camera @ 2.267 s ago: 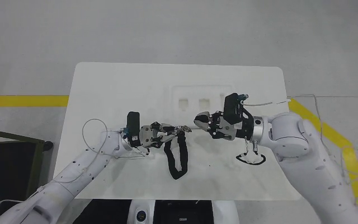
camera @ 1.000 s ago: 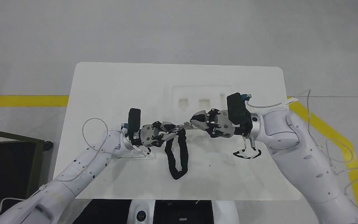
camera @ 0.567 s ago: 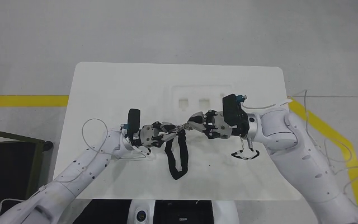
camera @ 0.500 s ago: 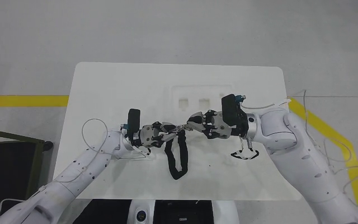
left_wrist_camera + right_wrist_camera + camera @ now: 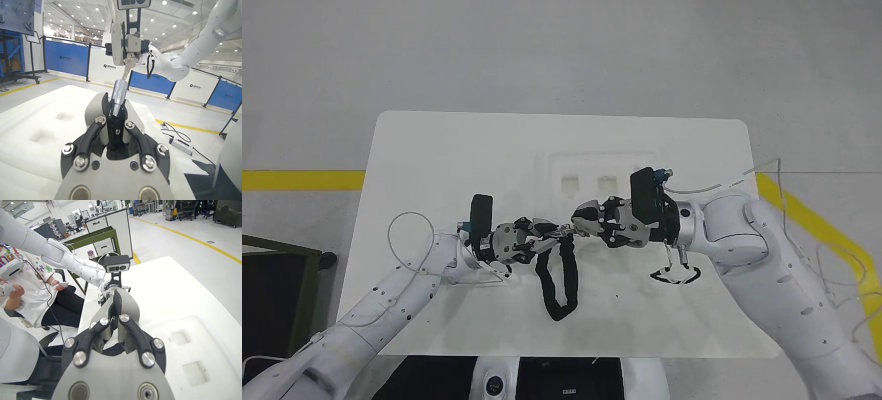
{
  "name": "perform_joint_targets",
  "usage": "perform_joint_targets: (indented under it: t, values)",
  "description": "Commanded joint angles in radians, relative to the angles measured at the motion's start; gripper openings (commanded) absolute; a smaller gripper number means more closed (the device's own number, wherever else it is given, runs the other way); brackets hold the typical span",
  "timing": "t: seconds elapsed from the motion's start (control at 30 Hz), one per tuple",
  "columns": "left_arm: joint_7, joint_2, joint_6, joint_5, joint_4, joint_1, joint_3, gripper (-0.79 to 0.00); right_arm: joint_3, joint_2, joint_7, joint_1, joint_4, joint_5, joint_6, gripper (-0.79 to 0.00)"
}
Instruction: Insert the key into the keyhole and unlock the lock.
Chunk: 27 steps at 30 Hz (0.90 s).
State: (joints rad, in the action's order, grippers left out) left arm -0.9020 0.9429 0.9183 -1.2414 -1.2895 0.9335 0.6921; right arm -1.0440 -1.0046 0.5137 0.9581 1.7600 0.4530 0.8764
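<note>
My left gripper (image 5: 540,234) (image 5: 113,106) is shut on the lock, holding its chrome cylinder (image 5: 118,94) end outward. The lock's black cable loop (image 5: 560,285) hangs from it onto the table. My right gripper (image 5: 582,218) (image 5: 115,311) faces it from the other side, shut on the silver key (image 5: 128,65). In the left wrist view the key's blade tip meets the open end of the chrome cylinder. The two grippers stand nearly tip to tip above the middle of the white table (image 5: 442,160).
A white foam tray (image 5: 602,165) with square recesses lies just behind the grippers. A small black cord loop (image 5: 674,275) dangles below the right wrist, over the table. In the right wrist view, a seated person holds controllers beyond the table's edge.
The right arm has carried the key leftward, closing the gap until the key reaches the lock cylinder. The left arm and lock have stayed in place.
</note>
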Motion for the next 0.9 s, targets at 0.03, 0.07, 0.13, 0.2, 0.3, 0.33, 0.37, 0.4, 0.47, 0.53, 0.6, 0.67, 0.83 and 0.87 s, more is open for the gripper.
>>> perform_joint_targets:
  t: [0.03, 0.07, 0.13, 0.2, 0.3, 0.33, 0.37, 0.4, 0.47, 0.53, 0.6, 0.67, 0.83, 0.87]
  values:
    - [0.001, 0.0, 0.0, -0.001, 0.002, 0.001, 0.001, -0.785, -0.018, 0.002, -0.01, 0.001, 0.001, 0.002, 0.0, -0.785]
    - [0.002, 0.0, 0.002, 0.0, 0.002, 0.001, 0.001, -0.785, -0.026, 0.004, -0.012, 0.005, 0.003, 0.004, 0.001, -0.785]
    - [0.003, 0.001, 0.003, 0.0, 0.003, 0.001, 0.001, -0.785, -0.042, 0.007, -0.018, 0.014, 0.009, 0.008, 0.002, -0.785]
    - [0.003, 0.002, 0.003, 0.0, 0.004, 0.001, 0.002, -0.785, -0.059, 0.01, -0.021, 0.023, 0.013, 0.012, 0.004, -0.785]
    - [0.002, 0.003, 0.002, -0.001, 0.005, 0.0, 0.002, -0.785, -0.093, 0.018, -0.024, 0.048, 0.015, 0.017, 0.009, -0.785]
    - [0.001, 0.003, 0.001, -0.001, 0.006, 0.001, 0.003, -0.785, -0.106, 0.021, -0.019, 0.06, 0.016, 0.015, 0.012, -0.785]
    - [0.0, 0.003, 0.0, -0.001, 0.006, 0.001, 0.004, -0.785, -0.115, 0.024, -0.013, 0.069, 0.018, 0.012, 0.012, -0.785]
    - [0.0, 0.003, 0.0, -0.002, 0.008, 0.002, 0.004, -0.785, -0.123, 0.027, -0.006, 0.078, 0.022, 0.006, 0.012, -0.785]
    - [-0.001, 0.004, -0.001, -0.003, 0.009, 0.002, 0.006, -0.785, -0.138, 0.033, 0.014, 0.094, 0.031, -0.007, 0.006, -0.785]
    - [-0.002, 0.004, -0.002, -0.005, 0.009, 0.002, 0.007, -0.785, -0.151, 0.039, 0.044, 0.108, 0.049, -0.02, -0.008, -0.785]
    - [-0.003, 0.004, -0.003, -0.008, 0.01, 0.002, 0.008, -0.785, -0.163, 0.044, 0.073, 0.119, 0.067, -0.031, -0.016, -0.785]
    - [-0.004, 0.005, -0.004, -0.008, 0.011, 0.003, 0.008, -0.785, -0.17, 0.049, 0.099, 0.125, 0.083, -0.037, -0.019, -0.785]
    - [-0.005, 0.005, -0.005, -0.01, 0.01, 0.004, 0.011, -0.785, -0.154, 0.053, 0.148, 0.121, 0.096, -0.046, -0.016, -0.785]
    - [-0.005, 0.005, -0.006, -0.011, 0.01, 0.005, 0.011, -0.785, -0.149, 0.053, 0.154, 0.118, 0.095, -0.049, -0.014, -0.785]
